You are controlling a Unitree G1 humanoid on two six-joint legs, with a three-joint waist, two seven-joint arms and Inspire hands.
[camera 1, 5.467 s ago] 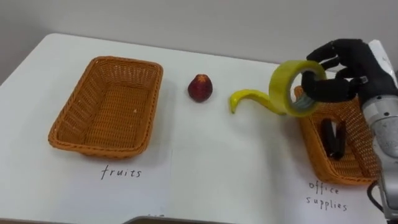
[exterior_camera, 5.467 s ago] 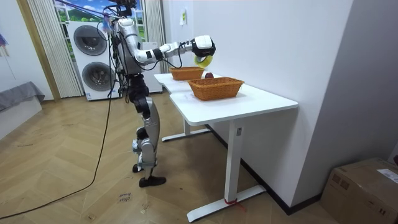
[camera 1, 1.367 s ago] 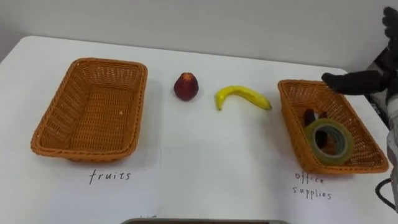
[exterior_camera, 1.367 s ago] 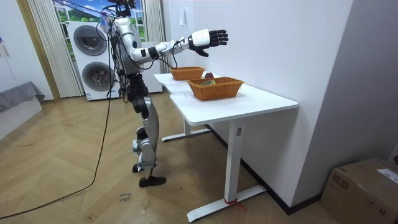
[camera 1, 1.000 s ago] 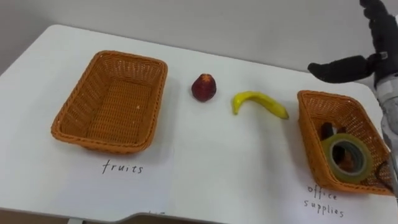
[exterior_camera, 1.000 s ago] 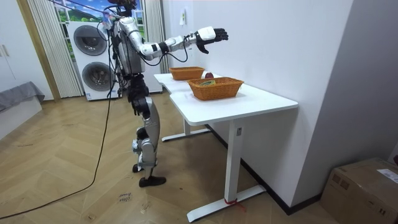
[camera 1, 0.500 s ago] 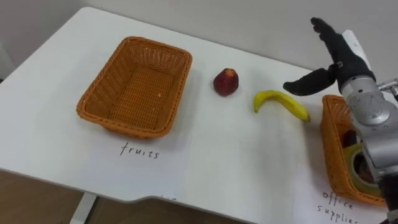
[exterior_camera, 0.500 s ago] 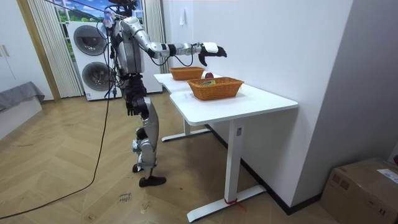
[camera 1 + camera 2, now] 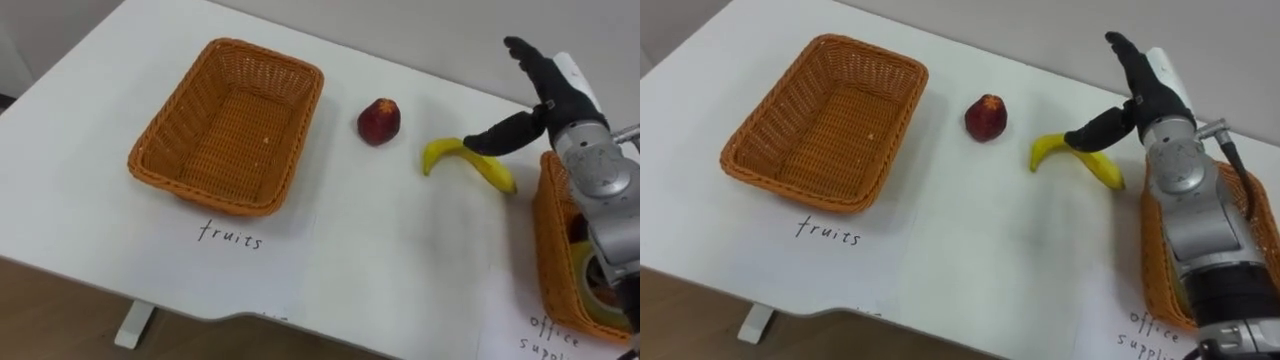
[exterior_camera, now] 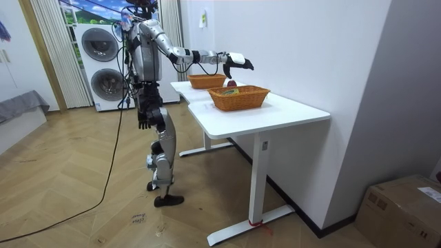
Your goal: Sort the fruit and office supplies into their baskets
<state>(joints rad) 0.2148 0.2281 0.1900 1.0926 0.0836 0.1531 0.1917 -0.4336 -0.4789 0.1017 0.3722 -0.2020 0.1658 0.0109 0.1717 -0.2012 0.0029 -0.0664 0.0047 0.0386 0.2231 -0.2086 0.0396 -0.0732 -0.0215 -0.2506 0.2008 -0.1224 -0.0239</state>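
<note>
1. Left eye view: the banana point(image 9: 468, 160) is seen on the table point(image 9: 400, 260), just below the thumb of the right hand point(image 9: 548, 92), which is spread wide and empty.
2. Its long axis is laid across the hand, left to right.
3. This hand is judged the nearer; the fruits basket point(image 9: 225, 200) lies well to its left.

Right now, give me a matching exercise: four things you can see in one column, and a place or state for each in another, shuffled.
1. left basket
2. banana
3. tape
4. robot hand

A. in the right basket
B. open
C. empty
D. on the table between the red fruit and the right basket

Pairs: 1-C, 2-D, 3-A, 4-B
</note>
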